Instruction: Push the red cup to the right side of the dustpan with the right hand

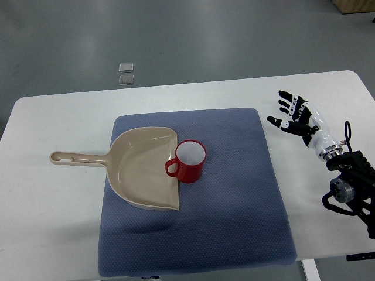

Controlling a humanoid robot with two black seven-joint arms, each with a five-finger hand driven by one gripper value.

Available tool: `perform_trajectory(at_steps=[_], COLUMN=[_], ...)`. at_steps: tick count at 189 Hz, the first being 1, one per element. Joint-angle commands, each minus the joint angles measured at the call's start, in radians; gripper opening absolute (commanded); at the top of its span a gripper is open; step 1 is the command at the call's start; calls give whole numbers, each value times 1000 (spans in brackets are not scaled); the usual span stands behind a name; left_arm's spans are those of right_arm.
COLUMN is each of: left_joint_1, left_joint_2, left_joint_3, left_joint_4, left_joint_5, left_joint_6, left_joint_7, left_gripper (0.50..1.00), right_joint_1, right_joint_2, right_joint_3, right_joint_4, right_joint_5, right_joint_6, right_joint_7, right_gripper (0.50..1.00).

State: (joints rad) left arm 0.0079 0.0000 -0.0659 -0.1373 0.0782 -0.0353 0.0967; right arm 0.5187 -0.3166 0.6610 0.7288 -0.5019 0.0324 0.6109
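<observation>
A red cup (pixel 189 161) with a white inside stands upright on the blue mat (pixel 234 205). Its handle points left and touches the open right edge of the beige dustpan (pixel 143 168). The dustpan lies flat on the mat's left half, its long handle (pixel 77 158) reaching left over the white table. My right hand (pixel 293 115) hovers over the table past the mat's upper right corner, well to the right of the cup. Its black-tipped fingers (pixel 286 105) are spread and hold nothing. The left arm does not show.
The white table (pixel 53 222) carries the mat in its middle. The table's front edge runs along the bottom, with a leg (pixel 310 270) at the lower right. Two small clear squares (pixel 126 72) lie on the grey floor beyond the far edge.
</observation>
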Motion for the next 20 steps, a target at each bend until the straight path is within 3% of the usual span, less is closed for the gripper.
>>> perform_trajectory(at_steps=[1, 20], left_joint_1=[0, 0], left_joint_2=[0, 0], left_joint_3=[0, 0], left_joint_4=[-1, -1], left_joint_5=[0, 0], left_joint_6=[0, 0], left_joint_7=[0, 0], left_gripper=[1000, 1000], right_joint_1=[0, -5], right_joint_2=[1, 2], right_joint_3=[-1, 0], right_joint_4=[6, 14], right_joint_5=[-1, -1], right_joint_6=[-9, -40], right_joint_7=[0, 0], right_gripper=[911, 911])
